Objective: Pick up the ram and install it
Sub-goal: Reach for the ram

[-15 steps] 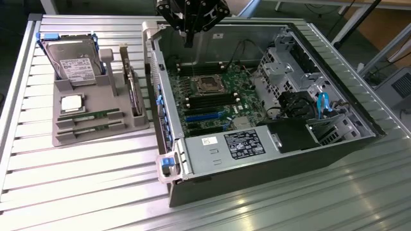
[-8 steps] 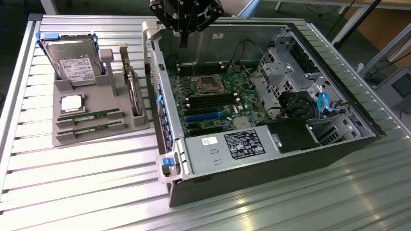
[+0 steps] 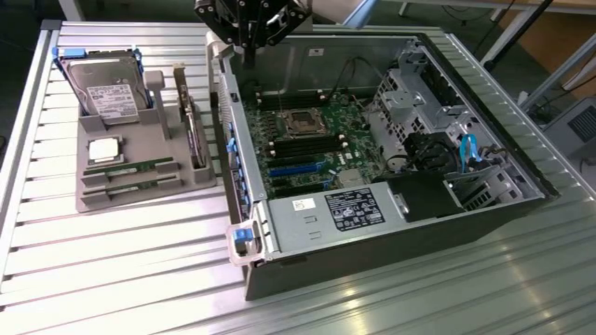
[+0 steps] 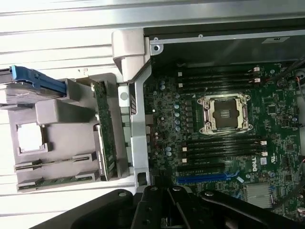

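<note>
Farthest from the claw point(image 3: 250, 61), toward the exterior view's left, a gray holder point(image 3: 93, 202) sits on the ribbed metal surface point(image 3: 112, 265). It carries a hard drive point(image 3: 110, 87) standing on edge and a square processor chip point(image 3: 103, 149). Farther from the claw than either of these is the ram point(image 3: 130, 168): two green sticks standing on their long edges in neighbouring slots, well apart from the claw and untouched. An expansion card point(image 3: 191, 132) stands on edge along the holder's side nearest the claw.

The claw hangs above the wall of the open computer case point(image 3: 391, 237) that faces the holder. Its fingers are pressed together and hold nothing.

Beyond the claw, toward the exterior view's right, the motherboard point(image 3: 317, 153) lies exposed. Its open processor socket point(image 3: 303, 124) and black memory slots point(image 3: 298, 148) lie lower than the claw.
</note>
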Tool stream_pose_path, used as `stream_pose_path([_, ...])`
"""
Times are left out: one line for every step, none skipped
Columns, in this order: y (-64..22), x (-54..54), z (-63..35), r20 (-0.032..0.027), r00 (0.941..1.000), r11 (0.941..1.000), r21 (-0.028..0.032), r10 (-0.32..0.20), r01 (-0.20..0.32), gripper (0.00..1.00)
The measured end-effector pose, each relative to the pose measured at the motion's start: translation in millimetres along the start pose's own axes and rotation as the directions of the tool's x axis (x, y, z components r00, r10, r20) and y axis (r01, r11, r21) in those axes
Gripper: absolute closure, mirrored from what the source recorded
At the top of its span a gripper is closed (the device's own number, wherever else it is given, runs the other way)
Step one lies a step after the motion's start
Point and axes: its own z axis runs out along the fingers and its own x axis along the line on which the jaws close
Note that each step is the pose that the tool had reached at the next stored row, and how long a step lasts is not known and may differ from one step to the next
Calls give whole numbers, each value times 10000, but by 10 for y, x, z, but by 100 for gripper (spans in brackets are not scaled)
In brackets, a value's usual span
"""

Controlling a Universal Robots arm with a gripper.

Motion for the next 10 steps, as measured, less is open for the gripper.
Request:
stream_pose_path([-4, 47, -1, 1, 10000, 10000, 0, 0, 0, 90])
stream_pose_path([-8, 107, -3, 0, 10000, 10000, 0, -1, 1, 90])
stream_pose_path([-11, 140, -4, 1, 10000, 10000, -1, 0, 0, 90])
stream_pose_path([-13, 174, -4, 0, 10000, 10000, -1, 1, -1, 90])
stream_pose_path([-16, 211, -6, 0, 10000, 10000, 0, 0, 0, 90])
stream_pose_path([-21, 271, -7, 1, 10000, 10000, -1, 0, 0, 90])
stream_pose_path([-22, 298, -8, 1, 10000, 10000, -1, -1, 1, 90])
stream_pose_path([-26, 350, -10, 1, 10000, 10000, 0, 0, 0, 90])
stream_pose_path([-31, 417, -11, 1, 10000, 10000, -1, 0, 0, 90])
stream_pose_path([-36, 475, -13, 1, 10000, 10000, 0, 0, 0, 90])
